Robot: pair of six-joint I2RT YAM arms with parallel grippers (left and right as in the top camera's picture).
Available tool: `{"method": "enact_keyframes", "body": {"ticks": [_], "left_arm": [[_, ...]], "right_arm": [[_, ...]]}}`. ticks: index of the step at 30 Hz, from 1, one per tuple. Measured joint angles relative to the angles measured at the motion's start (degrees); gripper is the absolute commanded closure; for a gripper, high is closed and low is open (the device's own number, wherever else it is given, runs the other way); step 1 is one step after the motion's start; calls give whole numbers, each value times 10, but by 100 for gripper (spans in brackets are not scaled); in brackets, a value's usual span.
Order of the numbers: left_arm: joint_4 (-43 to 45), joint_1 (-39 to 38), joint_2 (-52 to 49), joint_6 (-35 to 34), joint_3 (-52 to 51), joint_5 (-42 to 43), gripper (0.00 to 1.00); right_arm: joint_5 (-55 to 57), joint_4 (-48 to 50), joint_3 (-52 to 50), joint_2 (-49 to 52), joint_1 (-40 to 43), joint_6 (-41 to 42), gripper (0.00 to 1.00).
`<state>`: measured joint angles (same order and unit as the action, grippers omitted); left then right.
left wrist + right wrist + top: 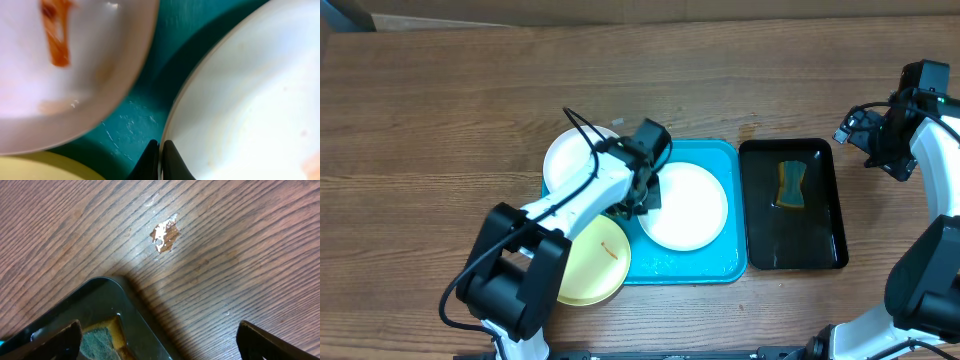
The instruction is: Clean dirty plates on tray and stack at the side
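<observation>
The cyan tray (720,160) lies mid-table. One white plate (690,205) with faint specks lies on it. A second white plate (570,160) with an orange streak overlaps the tray's left edge. The pale yellow-green plate (585,265), also streaked orange, sits at the tray's front left corner. My left gripper (645,190) is shut on the left rim of the white plate on the tray. The left wrist view shows its fingers (161,157) pinching that rim, with this plate (250,100), the streaked plate (60,65), the yellow-green plate (40,167) and the tray floor (150,90). My right gripper (865,135) is open and empty.
A narrow black tray (820,240) right of the cyan tray holds a yellow-green sponge (790,185). The right wrist view shows the right gripper (160,340) over the table, with the black tray's corner (107,287), the sponge (100,342) and a chipped spot (164,235) in the wood.
</observation>
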<state>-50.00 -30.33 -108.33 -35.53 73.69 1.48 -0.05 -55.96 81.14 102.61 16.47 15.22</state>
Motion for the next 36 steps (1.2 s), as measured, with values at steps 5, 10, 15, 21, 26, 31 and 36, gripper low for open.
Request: {"method": "enact_keyframes", "body": {"ticks": [5, 10, 15, 21, 26, 31, 36], "left_arm": [[-31, 24, 0, 43, 55, 4, 96], [-44, 26, 0, 75, 108, 4, 96], [-47, 13, 0, 99, 172, 1, 96], [-30, -39, 1, 114, 224, -42, 96], [19, -126, 1, 122, 226, -121, 96], [46, -206, 1, 137, 226, -217, 96], [75, -272, 1, 167, 226, -312, 96]], "right_arm": [[0, 0, 0, 0, 0, 0, 0], [0, 0, 0, 0, 0, 0, 0], [0, 0, 0, 0, 0, 0, 0], [0, 0, 0, 0, 0, 0, 0], [0, 0, 0, 0, 0, 0, 0], [0, 0, 0, 0, 0, 0, 0], [0, 0, 0, 0, 0, 0, 0]]}}
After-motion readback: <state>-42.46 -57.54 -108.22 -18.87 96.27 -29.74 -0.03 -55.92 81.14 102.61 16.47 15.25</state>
